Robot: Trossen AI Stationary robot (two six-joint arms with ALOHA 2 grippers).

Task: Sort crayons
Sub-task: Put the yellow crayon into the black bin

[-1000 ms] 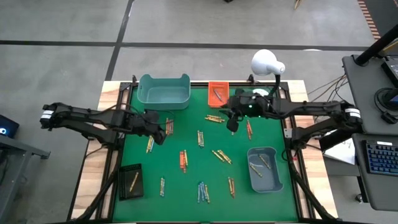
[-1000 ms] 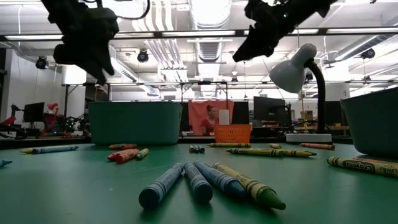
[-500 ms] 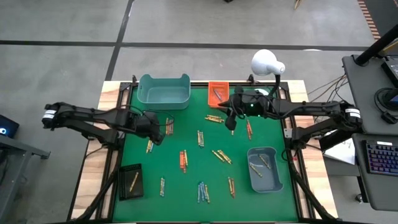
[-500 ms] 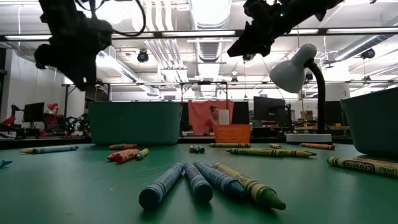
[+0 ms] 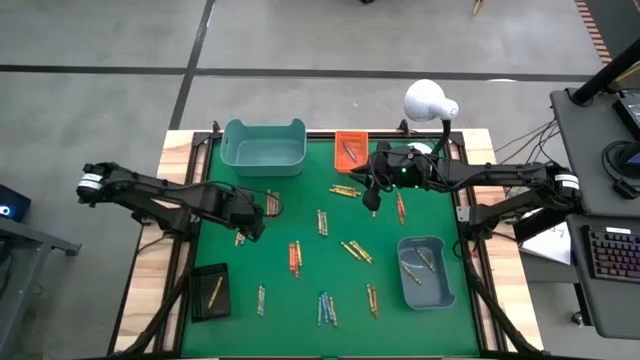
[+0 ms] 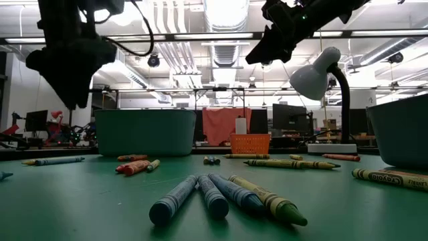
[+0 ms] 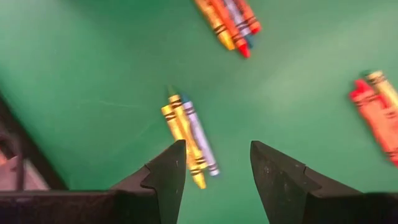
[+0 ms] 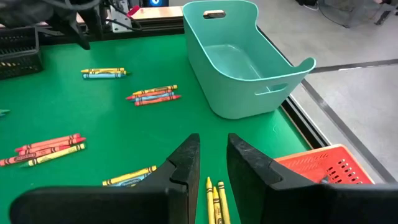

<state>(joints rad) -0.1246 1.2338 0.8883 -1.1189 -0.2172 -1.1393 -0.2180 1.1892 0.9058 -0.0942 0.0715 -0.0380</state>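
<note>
Several small crayon groups lie flat on the green mat (image 5: 300, 290). My left gripper (image 5: 250, 224) hangs open and empty above a group of two yellow crayons and one blue-grey crayon (image 7: 188, 140), which shows in the high view (image 5: 241, 234) at the mat's left. In the left wrist view the group lies just ahead of the gap between its fingers (image 7: 214, 168). My right gripper (image 5: 372, 200) is narrowly open and empty, held high over the far middle of the mat, with yellow crayons (image 8: 215, 198) beneath its fingers (image 8: 211, 165). Both grippers hang well above the mat in the low view (image 6: 67, 80) (image 6: 257, 53).
A teal bin (image 5: 264, 145) and an orange tray (image 5: 350, 148) stand at the far edge. A black tray (image 5: 210, 291) holding one crayon sits near left. A blue-grey bin (image 5: 424, 271) with crayons sits near right. A white lamp (image 5: 430, 100) stands at the far right.
My left gripper has moved a little toward the table's near edge and down, over the yellow and blue-grey crayon group. A person seen in the room behind the table has gone out of view.
</note>
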